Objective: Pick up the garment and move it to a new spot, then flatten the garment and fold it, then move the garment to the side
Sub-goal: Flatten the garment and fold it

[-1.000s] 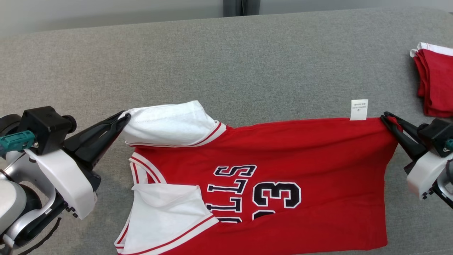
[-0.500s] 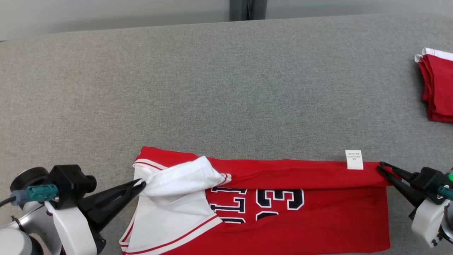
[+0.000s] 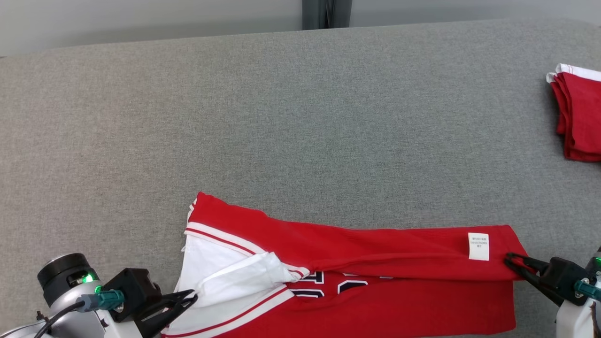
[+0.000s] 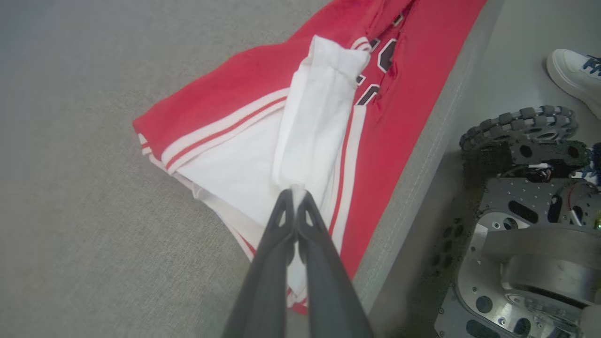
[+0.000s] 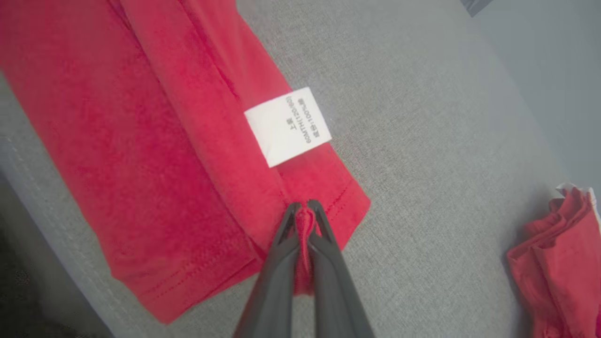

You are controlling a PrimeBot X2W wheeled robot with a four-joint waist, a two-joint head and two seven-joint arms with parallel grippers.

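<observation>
The garment (image 3: 375,253) is a red jersey with white sleeves and black numbers, lying along the near edge of the grey padded table (image 3: 291,117), its far half folded over toward me. My left gripper (image 3: 193,295) is shut on the white sleeve (image 4: 319,112) at the lower left; in the left wrist view the left gripper (image 4: 296,195) pinches the sleeve's tip. My right gripper (image 3: 509,259) is shut on the red hem corner beside the white care label (image 3: 478,246); the right gripper (image 5: 303,207) pinches a fold of hem below the care label (image 5: 287,126).
A folded red garment (image 3: 577,115) with white trim lies at the table's far right edge, also seen as the folded red garment (image 5: 554,258). The robot's wheeled base (image 4: 521,225) and a person's white shoe (image 4: 573,75) are on the floor beside the table.
Both grippers have drawn the garment's far edge toward me, folding the top half over the lettering. The white sleeve has come down onto the lower sleeve. The camera has also tilted.
</observation>
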